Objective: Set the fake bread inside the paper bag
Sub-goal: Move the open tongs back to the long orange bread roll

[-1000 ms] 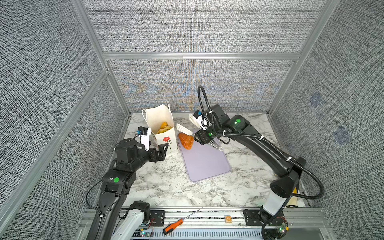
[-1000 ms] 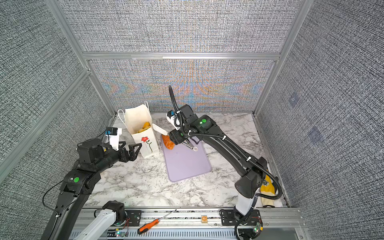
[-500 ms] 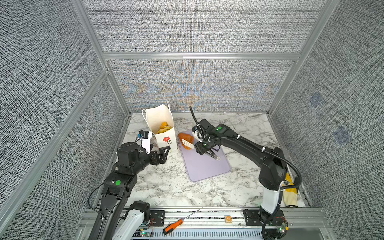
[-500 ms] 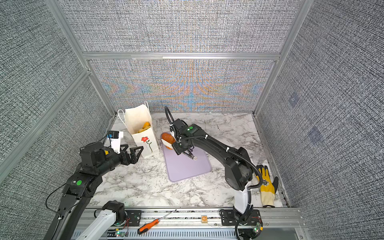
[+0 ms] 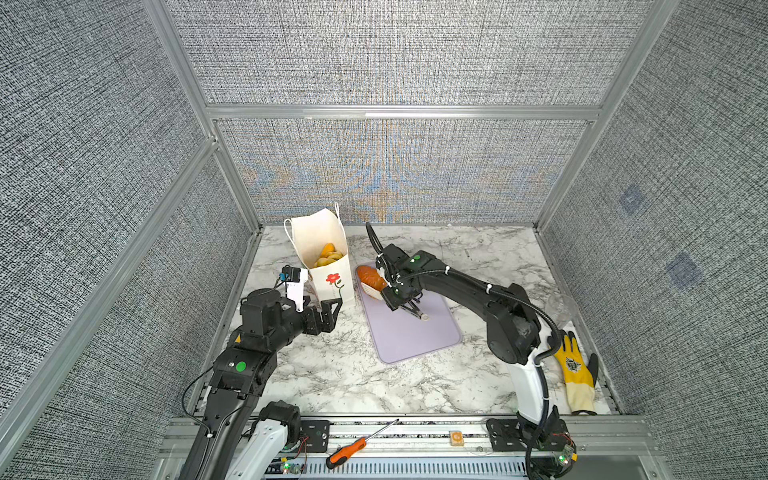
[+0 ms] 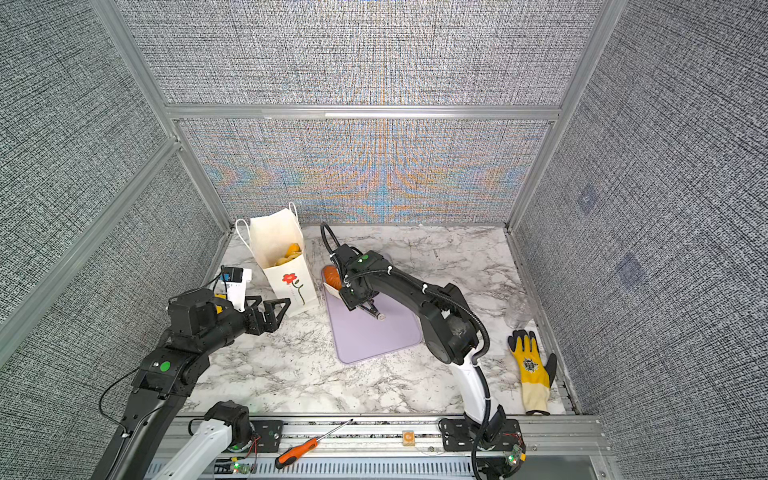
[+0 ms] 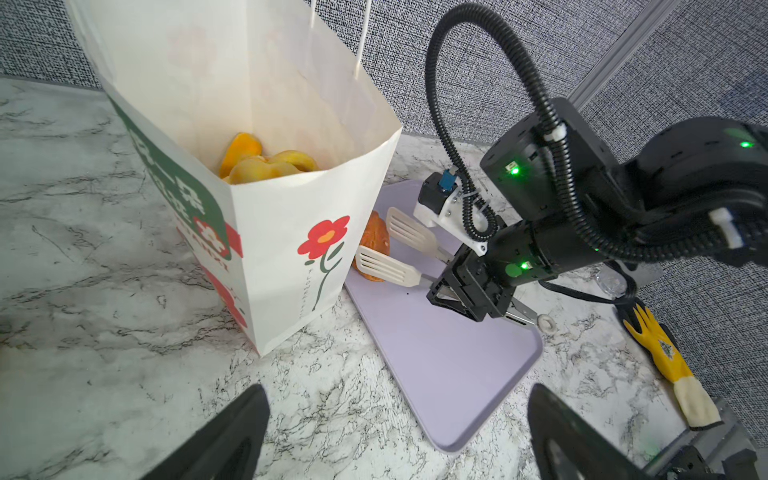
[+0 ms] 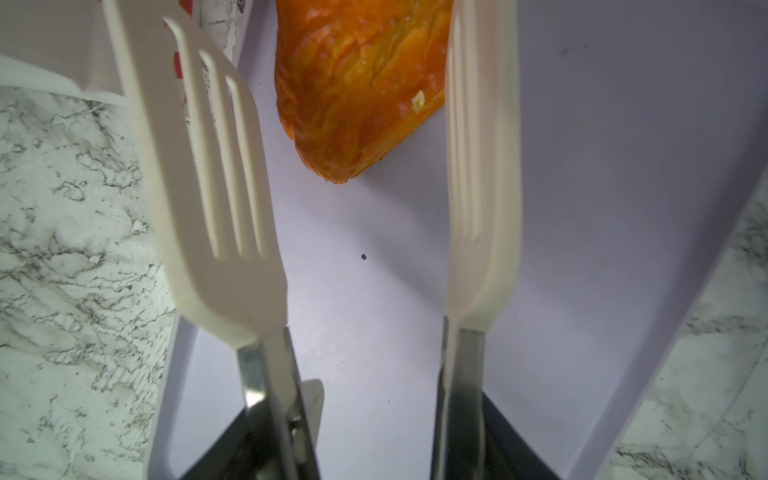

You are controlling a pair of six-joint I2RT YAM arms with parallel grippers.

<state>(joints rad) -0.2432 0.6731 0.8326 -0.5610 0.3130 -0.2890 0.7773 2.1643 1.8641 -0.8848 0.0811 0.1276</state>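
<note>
The white paper bag (image 5: 328, 286) (image 6: 291, 286) (image 7: 266, 232) with a red flower stands upright, and yellow fake bread (image 5: 328, 255) (image 6: 289, 254) (image 7: 266, 166) shows inside it. A reddish-brown croissant (image 5: 369, 277) (image 6: 332, 276) (image 7: 376, 243) (image 8: 357, 83) lies on the purple mat (image 5: 411, 336) (image 8: 374, 291) right beside the bag. My right gripper (image 5: 401, 297) (image 7: 457, 286) (image 8: 361, 415) is shut on white-tipped tongs (image 7: 390, 270) (image 8: 208, 187). The paddles straddle the croissant's near end; one is at its side, the other apart. My left gripper (image 5: 328, 309) (image 6: 274, 309) (image 7: 395, 428) hangs open and empty, near the bag's front.
A yellow work glove (image 5: 575, 370) (image 6: 530, 365) lies at the table's right edge, with a clear plastic item (image 5: 561, 307) behind it. An orange-handled screwdriver (image 5: 347, 451) rests on the front rail. Grey walls enclose three sides.
My right arm has dropped low over the mat and the tongs' paddles have drawn closer together around the croissant. The left arm has shifted slightly by the bag.
</note>
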